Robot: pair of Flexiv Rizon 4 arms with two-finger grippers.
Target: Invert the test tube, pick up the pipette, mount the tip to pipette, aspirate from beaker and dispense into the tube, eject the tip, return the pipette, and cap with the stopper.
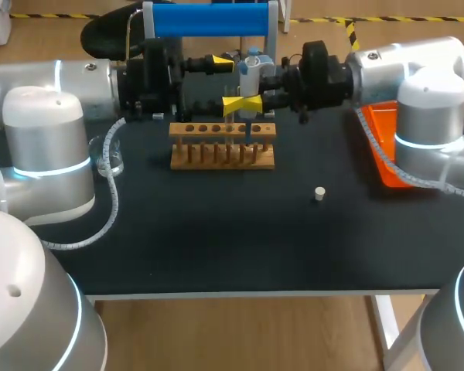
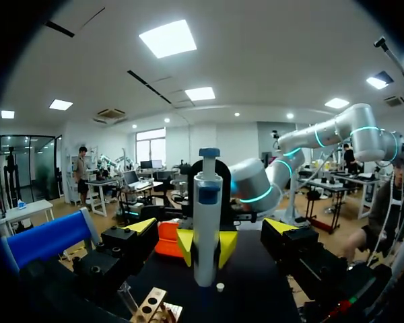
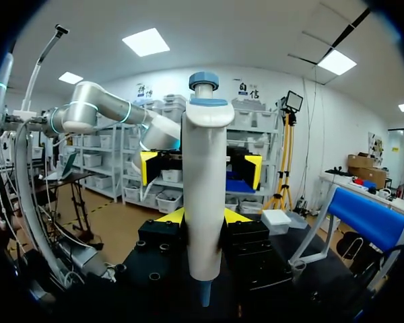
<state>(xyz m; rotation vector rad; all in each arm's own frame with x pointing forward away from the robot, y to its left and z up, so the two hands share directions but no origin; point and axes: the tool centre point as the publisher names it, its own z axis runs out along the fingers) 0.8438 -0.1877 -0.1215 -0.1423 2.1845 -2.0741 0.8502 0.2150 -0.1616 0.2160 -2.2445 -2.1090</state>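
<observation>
Pipette (image 3: 205,195) is hanging upright over the right half of the rack (image 1: 222,157), and the right gripper (image 3: 203,219) is clamping its barrel from both sides. The left gripper (image 2: 210,227) is hovering just left of the pipette, above the rack's back edge, with its fingers spread wide and touching nothing.

The blue piece at the rack's right end, under the pipette, is its own nozzle, so the step in hand is not clear. Whether the tip is already seated is not showing.

To mount the tip well, the barrel needs keeping vertical and the nozzle centred over the tip. The press should run straight down, with the clamp firm enough that the smooth barrel is not sliding.

The pipette is showing a white body, a blue plunger cap and a blue band under it, narrowing to a bluish nozzle.

A clear tube (image 1: 232,143) is sitting in the rack, left of the tip. The beaker (image 1: 108,158) is standing well left of the rack, and the stopper (image 1: 319,193) is lying to the rack's front right.
</observation>
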